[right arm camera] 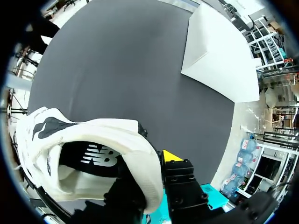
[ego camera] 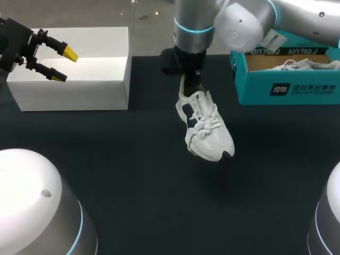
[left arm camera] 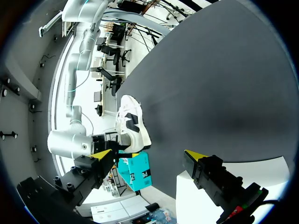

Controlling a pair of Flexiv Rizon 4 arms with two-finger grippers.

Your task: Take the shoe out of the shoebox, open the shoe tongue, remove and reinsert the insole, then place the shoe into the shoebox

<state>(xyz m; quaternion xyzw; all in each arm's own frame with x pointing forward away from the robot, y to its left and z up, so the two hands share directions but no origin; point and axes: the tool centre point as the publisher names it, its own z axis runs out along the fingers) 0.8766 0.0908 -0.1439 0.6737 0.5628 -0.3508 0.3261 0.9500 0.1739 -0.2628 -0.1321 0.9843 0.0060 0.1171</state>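
A dark, matte table (ego camera: 133, 186) is carrying two boxes along its far side: a plain white box (ego camera: 79, 79) is sitting at the far left, and an open teal shoebox (ego camera: 287, 87) is sitting at the far right, well apart from it, with a strip of bare dark surface running between them. Nearer the middle, a white shoe (ego camera: 204, 127) is hanging tilted with its toe pointing down toward the tabletop. Whether the toe is actually touching the surface cannot be told.
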